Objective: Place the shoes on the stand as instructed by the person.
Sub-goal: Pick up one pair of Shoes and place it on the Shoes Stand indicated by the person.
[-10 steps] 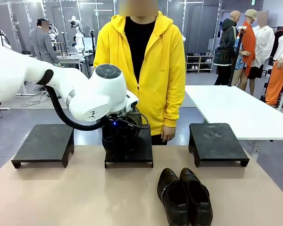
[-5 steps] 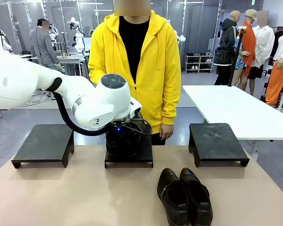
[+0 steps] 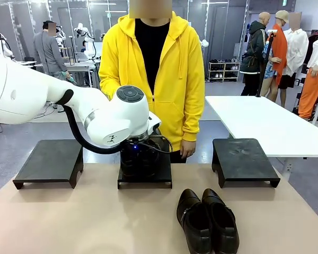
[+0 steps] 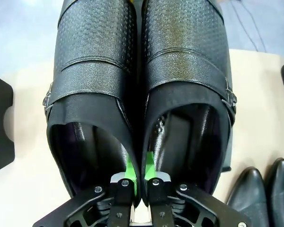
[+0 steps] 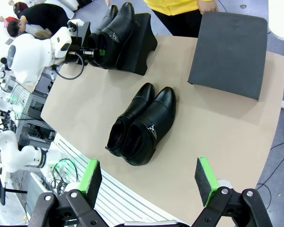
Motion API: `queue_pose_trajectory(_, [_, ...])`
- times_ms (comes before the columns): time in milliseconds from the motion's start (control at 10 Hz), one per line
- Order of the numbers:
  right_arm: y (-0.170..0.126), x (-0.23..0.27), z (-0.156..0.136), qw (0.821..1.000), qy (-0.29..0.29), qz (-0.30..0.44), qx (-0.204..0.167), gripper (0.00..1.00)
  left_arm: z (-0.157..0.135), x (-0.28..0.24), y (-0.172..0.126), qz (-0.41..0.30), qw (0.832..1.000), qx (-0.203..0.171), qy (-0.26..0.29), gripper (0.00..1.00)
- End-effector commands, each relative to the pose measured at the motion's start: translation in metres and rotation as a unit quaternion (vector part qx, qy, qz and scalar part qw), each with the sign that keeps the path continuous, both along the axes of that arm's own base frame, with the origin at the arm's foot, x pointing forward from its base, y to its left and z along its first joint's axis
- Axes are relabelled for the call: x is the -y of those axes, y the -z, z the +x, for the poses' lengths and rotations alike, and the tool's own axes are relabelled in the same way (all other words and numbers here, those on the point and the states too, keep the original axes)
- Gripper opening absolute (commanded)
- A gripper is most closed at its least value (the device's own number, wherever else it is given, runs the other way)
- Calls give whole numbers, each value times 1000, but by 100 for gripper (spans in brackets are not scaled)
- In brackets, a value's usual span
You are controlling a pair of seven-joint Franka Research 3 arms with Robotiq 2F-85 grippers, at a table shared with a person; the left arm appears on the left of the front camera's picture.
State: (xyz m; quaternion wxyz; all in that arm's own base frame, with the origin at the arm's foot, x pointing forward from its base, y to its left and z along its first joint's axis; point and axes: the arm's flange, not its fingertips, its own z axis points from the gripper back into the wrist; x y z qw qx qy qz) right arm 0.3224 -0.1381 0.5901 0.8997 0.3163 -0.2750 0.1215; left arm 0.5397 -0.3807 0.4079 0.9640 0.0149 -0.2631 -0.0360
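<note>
Right gripper: hanging wide open above the near table edge, gripping nothing.
Second pair of shoes: lying on the table, waiting.
Left gripper: fingers pinching together the inner walls of the first pair, which is sitting on the middle stand. Step judged: setting down. Next move: releasing, lifting straight clear.
Person: standing behind the stand.

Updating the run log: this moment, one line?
left gripper: shut on shiny black leather shoe pair, at middle black stand | right gripper: open | second black shoe pair: on table
</note>
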Motion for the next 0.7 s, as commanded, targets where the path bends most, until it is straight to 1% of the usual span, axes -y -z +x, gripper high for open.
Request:
queue_pose_trajectory(0, [1, 1, 0, 1000, -6, 2, 8, 100, 10, 8, -5, -3, 999, 41, 0, 8])
queue_pose_trajectory(300, [1, 1, 0, 1000, -6, 2, 8, 100, 11, 10, -2, 0, 999, 33, 2, 8])
queue_pose_trajectory(400, [1, 1, 0, 1000, -6, 2, 8, 100, 11, 10, -3, -1, 999, 32, 1, 30])
queue_pose_trajectory(500, [1, 1, 0, 1000, -6, 2, 8, 100, 10, 10, -5, -1, 999, 33, 0, 39])
queue_pose_trajectory(600, [1, 1, 0, 1000, -6, 2, 8, 100, 10, 9, -6, -1, 1000, 31, -4, 63])
